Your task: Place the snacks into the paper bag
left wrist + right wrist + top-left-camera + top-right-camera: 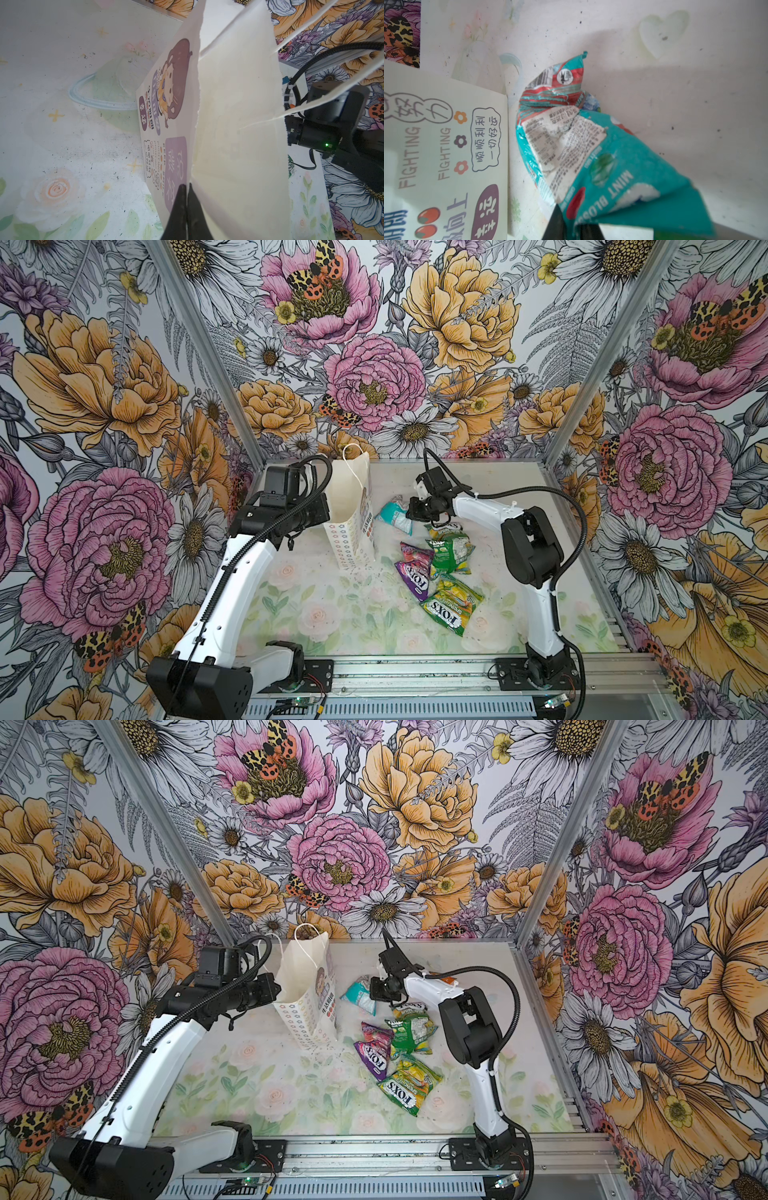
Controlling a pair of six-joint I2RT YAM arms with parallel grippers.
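Floral walls enclose a table (332,614) with a pale rose print.

- Left gripper (187,207): the jaws are closed on the rim of the bag (351,506), with the paper pinched between the fingertips. In both top views the bag hides those tips.
- The bag stands upright, mouth open, far and left of centre.
- Right gripper (572,228): it is clamped on a corner of the teal packet (566,141), just right of the bag. The frame cuts off the fingers, and it cannot be told whether the packet is lifted or resting.
- Nearer lie a purple packet (411,570) and three green packets (451,551). The farthest green one is partly under the right arm.
- An orange patch (446,980) beyond that forearm is unidentifiable.
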